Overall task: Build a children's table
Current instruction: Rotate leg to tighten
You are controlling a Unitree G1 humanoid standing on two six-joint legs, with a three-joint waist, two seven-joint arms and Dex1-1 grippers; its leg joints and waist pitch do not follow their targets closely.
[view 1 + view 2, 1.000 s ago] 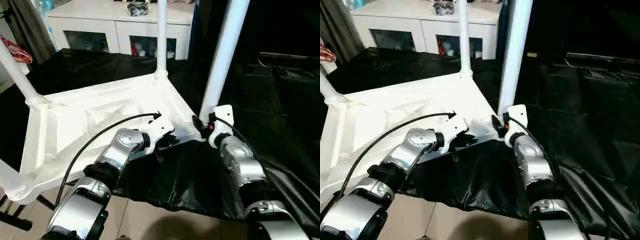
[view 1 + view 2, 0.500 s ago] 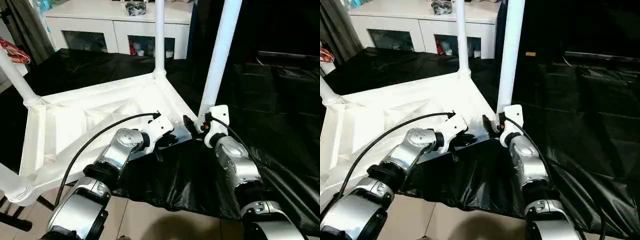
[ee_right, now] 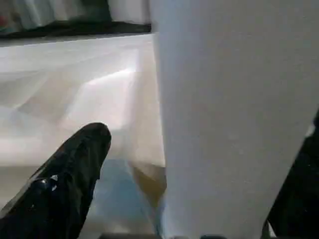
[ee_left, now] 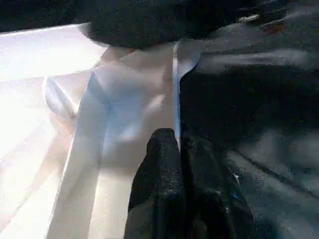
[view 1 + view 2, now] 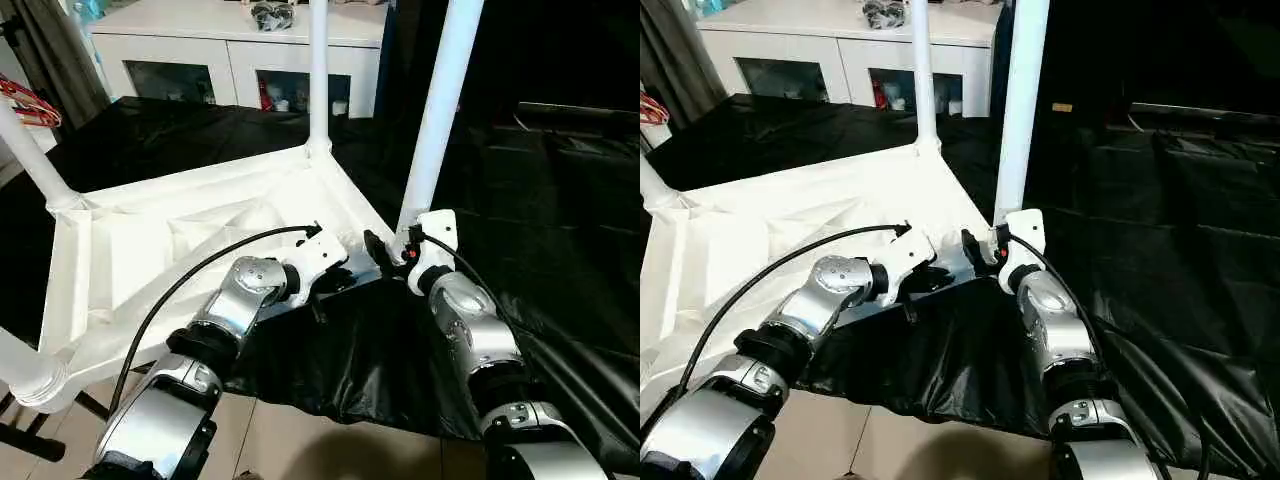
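Four legs stand upright from the upturned table top.

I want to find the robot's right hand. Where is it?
In the left eye view the right hand is on the right, at the foot of the nearest leg, at the upside-down table top's corner.

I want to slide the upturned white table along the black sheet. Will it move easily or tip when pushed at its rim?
The children's table looks like thin ribbed plastic, so probably light and easy to slide on the glossy black sheet. Its wide top lies flat, so tipping seems unlikely. The left gripper pinches the thin rim, which may flex under a hard push.
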